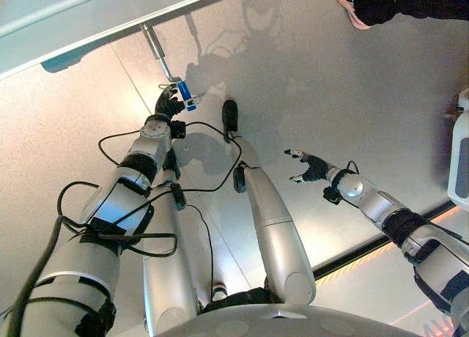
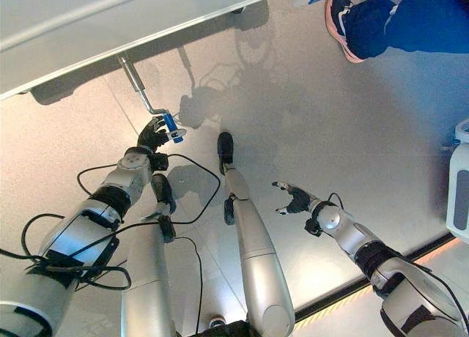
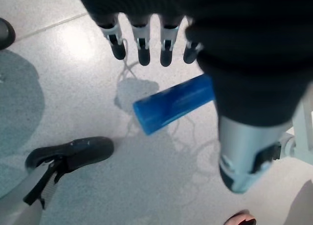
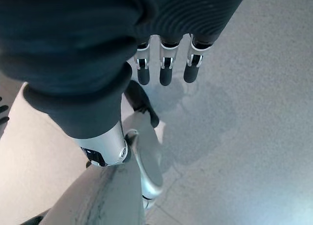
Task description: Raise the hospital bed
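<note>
Left robot hand reaching out and down to the crank under the hospital bed, dark fingertips hanging straight and relaxed in a row, thumb set apart, nothing clamped. Blue crank handle just beside that hand, lying between the row of fingers and the thumb in the wrist view; contact with the palm not clear enough to tell. Bent metal crank rod running from the blue handle up and away from the hand, to the pale underside edge of the bed frame, which crosses the far side of the scene beyond the hand. Right robot hand well apart from the crank, off to the right, hovering over the speckled grey floor with fingers spread and loose, holding nothing; straight dark-tipped fingers seen over bare floor in its own wrist view. Person's shoe and dark trouser leg far beyond the right hand, near the bed's end. White container standing on the floor past the right hand, at the outer right edge. Dark strip with an orange line crossing the floor on the near side of the right hand, beneath its forearm.
</note>
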Tool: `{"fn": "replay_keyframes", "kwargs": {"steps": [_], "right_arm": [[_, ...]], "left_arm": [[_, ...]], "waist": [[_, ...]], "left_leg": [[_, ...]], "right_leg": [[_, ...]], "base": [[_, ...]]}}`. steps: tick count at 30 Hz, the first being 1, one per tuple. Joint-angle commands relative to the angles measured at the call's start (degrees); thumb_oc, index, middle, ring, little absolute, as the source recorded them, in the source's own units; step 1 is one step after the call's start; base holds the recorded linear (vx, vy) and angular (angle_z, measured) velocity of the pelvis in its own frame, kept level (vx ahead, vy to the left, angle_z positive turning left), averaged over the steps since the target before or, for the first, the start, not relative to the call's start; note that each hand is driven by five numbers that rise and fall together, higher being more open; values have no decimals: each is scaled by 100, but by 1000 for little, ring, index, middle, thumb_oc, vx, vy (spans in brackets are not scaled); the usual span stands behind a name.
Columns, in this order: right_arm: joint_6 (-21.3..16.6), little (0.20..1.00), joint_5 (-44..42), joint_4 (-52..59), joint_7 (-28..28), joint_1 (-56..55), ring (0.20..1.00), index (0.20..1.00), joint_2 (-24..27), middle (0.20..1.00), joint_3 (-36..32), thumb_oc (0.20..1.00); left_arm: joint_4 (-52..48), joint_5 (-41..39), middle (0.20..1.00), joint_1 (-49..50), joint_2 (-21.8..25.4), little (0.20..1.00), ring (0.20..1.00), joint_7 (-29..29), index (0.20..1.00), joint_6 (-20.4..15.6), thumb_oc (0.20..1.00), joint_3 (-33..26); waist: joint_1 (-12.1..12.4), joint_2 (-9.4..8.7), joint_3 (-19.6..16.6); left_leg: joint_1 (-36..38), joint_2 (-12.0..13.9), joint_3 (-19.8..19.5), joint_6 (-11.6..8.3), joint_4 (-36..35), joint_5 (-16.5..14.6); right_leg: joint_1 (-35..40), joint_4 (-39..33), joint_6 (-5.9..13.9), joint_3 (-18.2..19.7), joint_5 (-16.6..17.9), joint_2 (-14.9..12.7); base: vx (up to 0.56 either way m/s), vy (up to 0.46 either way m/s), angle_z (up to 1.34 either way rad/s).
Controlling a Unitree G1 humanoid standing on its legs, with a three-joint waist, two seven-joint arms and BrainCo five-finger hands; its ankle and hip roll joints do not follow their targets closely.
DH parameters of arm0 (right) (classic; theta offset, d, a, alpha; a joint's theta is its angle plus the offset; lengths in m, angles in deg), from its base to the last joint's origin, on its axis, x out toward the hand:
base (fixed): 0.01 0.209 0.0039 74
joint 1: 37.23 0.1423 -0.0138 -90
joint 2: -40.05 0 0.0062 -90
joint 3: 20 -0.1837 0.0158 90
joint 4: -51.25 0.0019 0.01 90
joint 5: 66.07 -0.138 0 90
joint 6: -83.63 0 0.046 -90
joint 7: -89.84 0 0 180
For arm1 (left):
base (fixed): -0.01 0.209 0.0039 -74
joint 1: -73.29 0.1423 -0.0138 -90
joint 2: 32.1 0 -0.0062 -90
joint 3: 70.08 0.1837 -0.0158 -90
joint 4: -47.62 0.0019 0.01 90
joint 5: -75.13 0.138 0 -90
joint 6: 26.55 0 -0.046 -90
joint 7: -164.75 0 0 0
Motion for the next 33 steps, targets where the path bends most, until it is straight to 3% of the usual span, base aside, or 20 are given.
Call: {"fn": "replay_keyframes", "kwargs": {"steps": [1, 12, 33], "right_arm": [[-58, 1000, 112, 305, -9, -478, 1000, 1000, 309, 1000, 88, 1000], [-69, 1000, 199, 381, 26, -563, 1000, 1000, 367, 1000, 98, 1000], [-69, 1000, 345, 403, 61, -666, 1000, 1000, 411, 1000, 68, 1000]], "left_arm": [[-127, 256, 1000, 203, 91, 1000, 1000, 46, 1000, -100, 1000, -196], [-779, -84, 1000, 211, 146, 1000, 1000, -69, 1000, -256, 1000, 67], [-1036, -153, 1000, 312, 200, 1000, 1000, -161, 1000, -275, 1000, 265]], "waist": [[194, -431, -5], [193, -413, -5], [187, -386, -5]], "left_leg": [[-2, 263, -335, -135, -752, 966], [-22, 238, -352, -148, -744, 981], [-15, 238, -339, -166, -756, 1013]], "right_leg": [[-137, 1554, 754, 49, -1442, -220], [-158, 1562, 750, 60, -1433, -229], [-146, 1574, 754, 65, -1422, -231]], "base": [[0, 0, 0], [0, 0, 0], [-1, 0, 0]]}}
